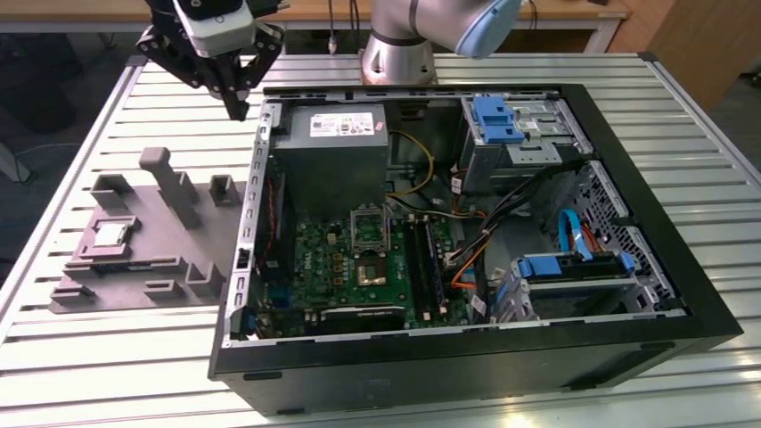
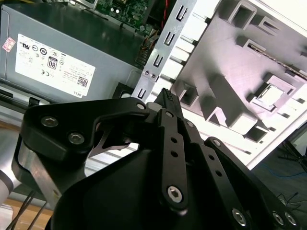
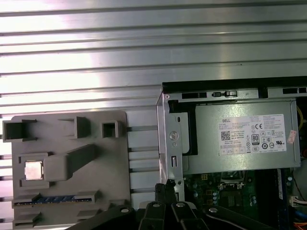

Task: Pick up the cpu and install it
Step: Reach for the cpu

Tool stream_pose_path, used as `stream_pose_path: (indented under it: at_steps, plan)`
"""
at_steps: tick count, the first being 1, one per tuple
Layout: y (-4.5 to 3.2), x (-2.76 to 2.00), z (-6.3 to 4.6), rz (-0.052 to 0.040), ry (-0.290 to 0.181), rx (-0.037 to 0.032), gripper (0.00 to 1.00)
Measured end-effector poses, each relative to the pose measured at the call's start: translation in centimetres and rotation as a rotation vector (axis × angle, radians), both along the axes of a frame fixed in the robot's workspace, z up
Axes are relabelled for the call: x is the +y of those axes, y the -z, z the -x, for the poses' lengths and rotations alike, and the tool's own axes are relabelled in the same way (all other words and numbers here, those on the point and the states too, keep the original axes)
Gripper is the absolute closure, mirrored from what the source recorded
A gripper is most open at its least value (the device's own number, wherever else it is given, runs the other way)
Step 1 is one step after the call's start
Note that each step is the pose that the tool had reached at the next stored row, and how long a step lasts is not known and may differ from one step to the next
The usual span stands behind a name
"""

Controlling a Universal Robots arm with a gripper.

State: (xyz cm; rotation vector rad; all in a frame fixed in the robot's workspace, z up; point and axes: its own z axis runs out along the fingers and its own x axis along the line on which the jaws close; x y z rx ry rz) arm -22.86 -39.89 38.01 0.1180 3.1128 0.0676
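Observation:
The cpu (image 1: 110, 234) is a small silver square lying flat in a recess of the grey holder plate (image 1: 167, 267), at the exterior view's left of the open computer case (image 1: 701, 294). Both wrist views show the cpu (image 2: 270, 96) (image 3: 32, 169) sitting in that recess. My gripper (image 1: 238, 109) hangs above the table just outside the case's back corner, well above and beyond the cpu, shut with nothing in it. Its black fingertips (image 2: 167, 96) meet in a point. The socket (image 1: 369, 228) lies on the green motherboard inside the case.
A grey power supply (image 1: 339, 134) with a white label fills the case's back corner nearest the gripper. Blue drive brackets (image 1: 494, 118) and loose cables lie at the exterior view's right. Upright posts (image 1: 178, 192) stand on the holder plate. The arm's base (image 1: 398, 53) is behind the case.

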Motion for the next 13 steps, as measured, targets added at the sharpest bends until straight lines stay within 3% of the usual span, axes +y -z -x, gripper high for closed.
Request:
stream_pose_path:
  at_steps: [13]
  plan:
    - [0.05, 0.00, 0.45, 0.0000, 0.000, 0.0000, 0.89]
